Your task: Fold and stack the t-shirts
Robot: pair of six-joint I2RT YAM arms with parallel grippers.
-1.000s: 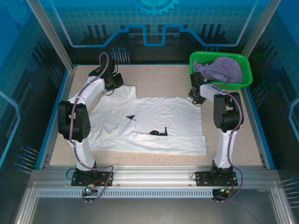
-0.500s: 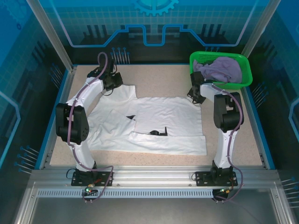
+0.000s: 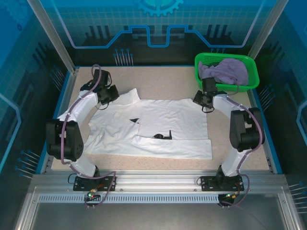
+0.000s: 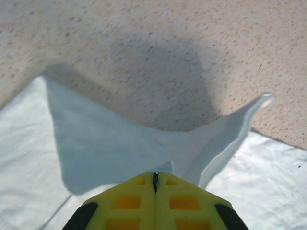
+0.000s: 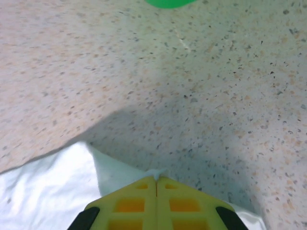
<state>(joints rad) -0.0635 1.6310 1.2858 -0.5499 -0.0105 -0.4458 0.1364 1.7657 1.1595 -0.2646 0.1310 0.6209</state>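
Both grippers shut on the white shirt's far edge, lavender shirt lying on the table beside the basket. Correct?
One error: the lavender shirt sits inside the green basket, not beside it; the top external view shows it. The left gripper and right gripper are both shut on the far edge of the white shirt.

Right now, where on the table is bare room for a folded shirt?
Bare: the far strip of table between the white shirt and the back wall, left of the basket; a narrow strip by the near rail. Crowded: the middle, where the left gripper and right gripper pinch the shirt's far corners.
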